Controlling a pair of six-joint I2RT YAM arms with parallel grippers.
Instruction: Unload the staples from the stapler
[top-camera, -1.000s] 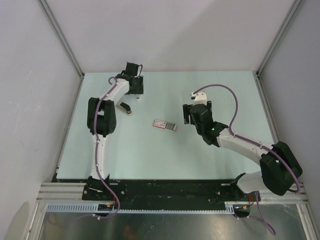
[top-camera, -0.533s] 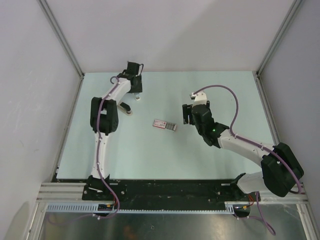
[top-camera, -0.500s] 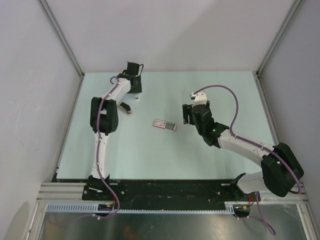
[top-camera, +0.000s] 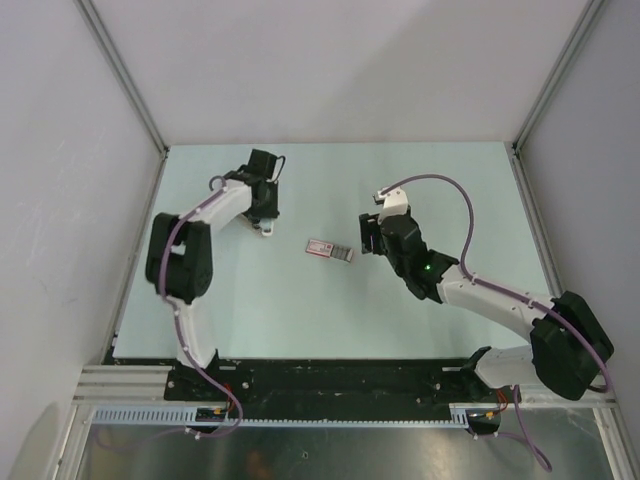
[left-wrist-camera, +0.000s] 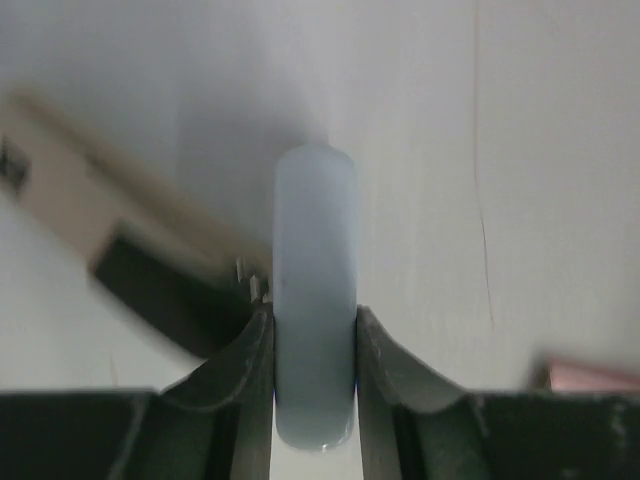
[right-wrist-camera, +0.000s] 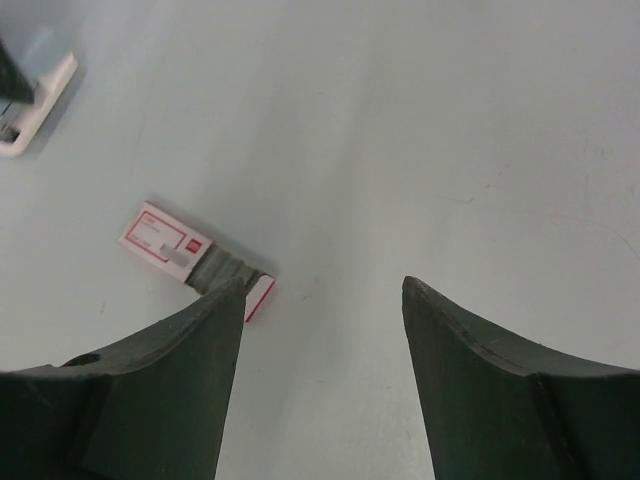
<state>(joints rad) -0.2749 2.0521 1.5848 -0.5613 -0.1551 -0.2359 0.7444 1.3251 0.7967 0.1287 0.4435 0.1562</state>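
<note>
While clamping pale bar (left-wrist-camera: 315, 240) in left pincer (left-wrist-camera: 314, 320), holds right pincer (right-wrist-camera: 322, 290) released, empty, near red-and-white box on tabletop (right-wrist-camera: 450, 120).

— Where does my overhead look from?
— High above the near edge, facing down on the whole tabletop (top-camera: 300, 310).
— My wrist cameras?
— Close over it; the right shares the stapler (right-wrist-camera: 168, 240) with overhead.

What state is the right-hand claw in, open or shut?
Open: the right gripper has its fingers wide apart, gripping nothing.
</note>
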